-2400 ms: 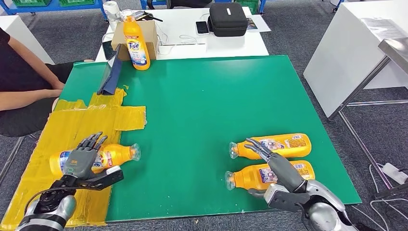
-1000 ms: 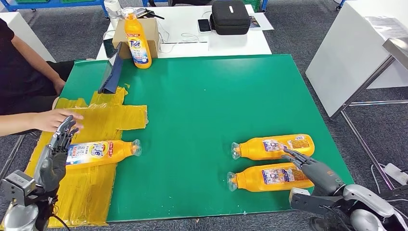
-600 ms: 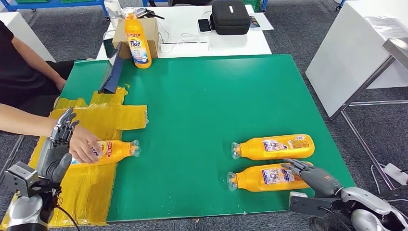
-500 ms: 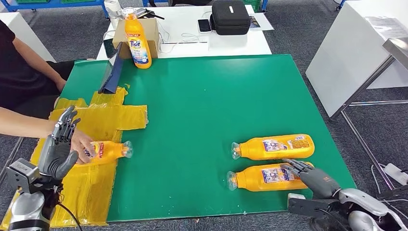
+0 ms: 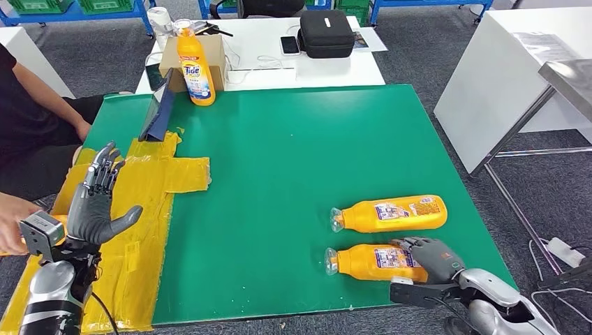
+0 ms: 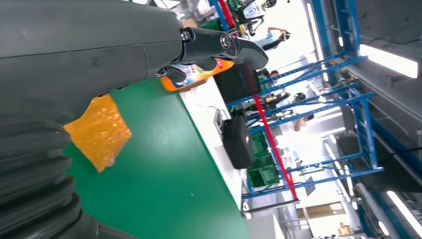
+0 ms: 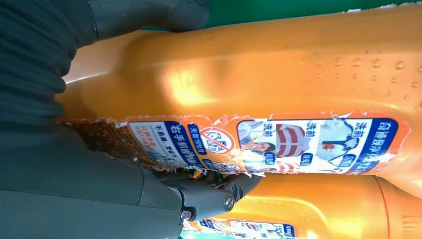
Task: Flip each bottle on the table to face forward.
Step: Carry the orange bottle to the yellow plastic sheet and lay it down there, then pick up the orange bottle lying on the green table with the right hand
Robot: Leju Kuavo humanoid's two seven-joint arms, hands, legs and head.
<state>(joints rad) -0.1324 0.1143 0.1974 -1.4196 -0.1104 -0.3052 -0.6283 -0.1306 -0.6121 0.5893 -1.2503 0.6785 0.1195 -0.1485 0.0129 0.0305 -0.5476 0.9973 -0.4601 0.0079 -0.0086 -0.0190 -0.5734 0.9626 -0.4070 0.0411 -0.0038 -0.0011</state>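
The green-topped desk (image 5: 279, 153) carries a patch of yellow tape (image 5: 150, 209) on its left side, and the orange bottle that lay there half a second ago is gone (a person's hand drew it off). The robot's left hand (image 5: 94, 202) hangs above the tape, fingers spread, holding nothing. Two orange plastic detergent bottles remain lying on the right: the far one (image 5: 389, 213) untouched, the near one (image 5: 373, 262) under the right hand (image 5: 433, 257), whose fingers (image 7: 214, 191) now wrap its labelled side. That one looks next to be turned.
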